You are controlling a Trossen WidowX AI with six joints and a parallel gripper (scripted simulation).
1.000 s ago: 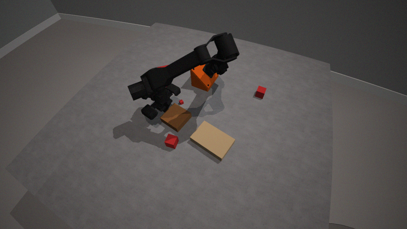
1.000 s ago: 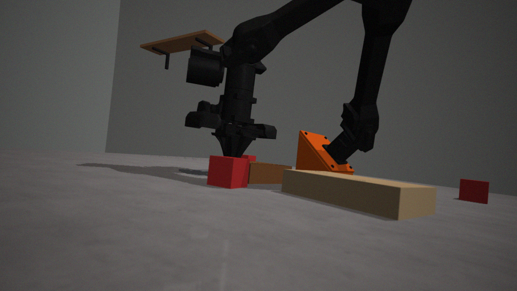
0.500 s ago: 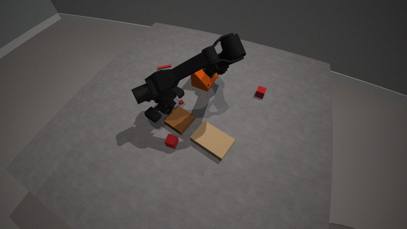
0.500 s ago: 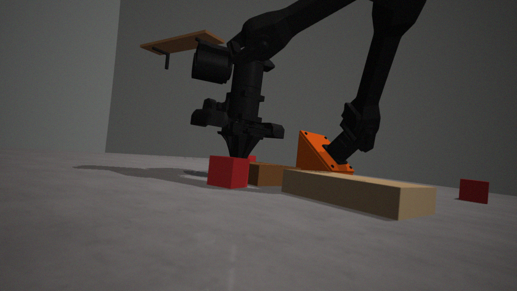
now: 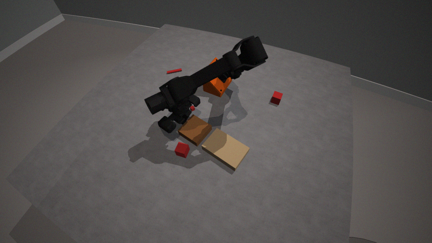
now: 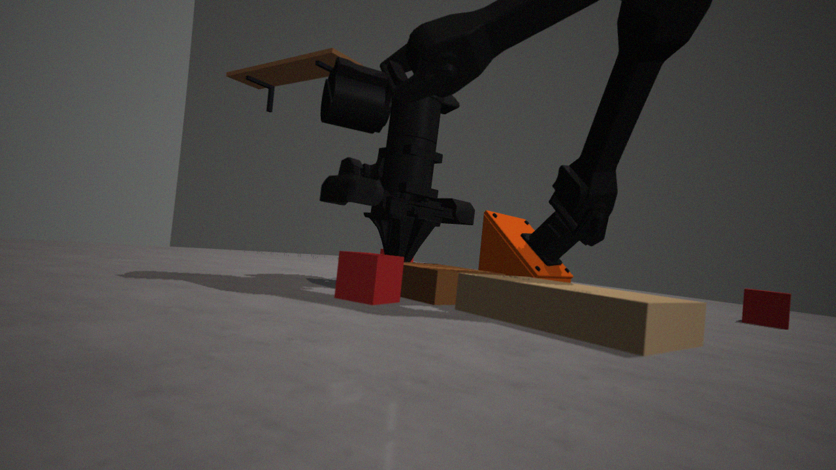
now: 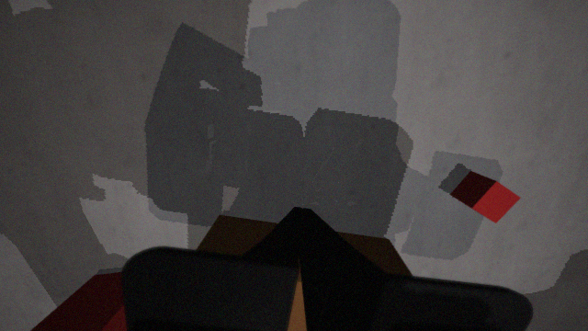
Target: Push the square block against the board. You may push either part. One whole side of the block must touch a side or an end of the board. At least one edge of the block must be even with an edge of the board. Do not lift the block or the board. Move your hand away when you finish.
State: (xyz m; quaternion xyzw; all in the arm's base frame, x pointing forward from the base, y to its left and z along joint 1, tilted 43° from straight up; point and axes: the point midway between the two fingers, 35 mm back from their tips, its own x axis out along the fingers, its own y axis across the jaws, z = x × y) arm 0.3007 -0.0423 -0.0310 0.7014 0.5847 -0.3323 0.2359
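The brown square block [image 5: 193,128] [image 6: 420,284] [image 7: 243,230] lies flat on the table. The pale board [image 5: 232,151] [image 6: 584,315] lies flat beyond it, with its short end facing one side of the block. A narrow gap shows between them in the top view. These facing sides look roughly parallel and similar in length, and their outer edges look nearly in line. My gripper [image 5: 183,121] [image 6: 406,259] [image 7: 300,215] is shut and empty, pointing down low at the block side away from the board. Whether the fingertips touch the block is hidden.
A red cube [image 5: 181,149] [image 6: 368,277] [image 7: 78,299] stands near the block. A tiny red cube [image 5: 192,108] lies behind the block. Another red cube [image 5: 276,98] [image 6: 766,308] stands far right. A red bar [image 5: 174,71] lies behind the arm. The orange mount [image 5: 217,87] [image 6: 496,251] is behind.
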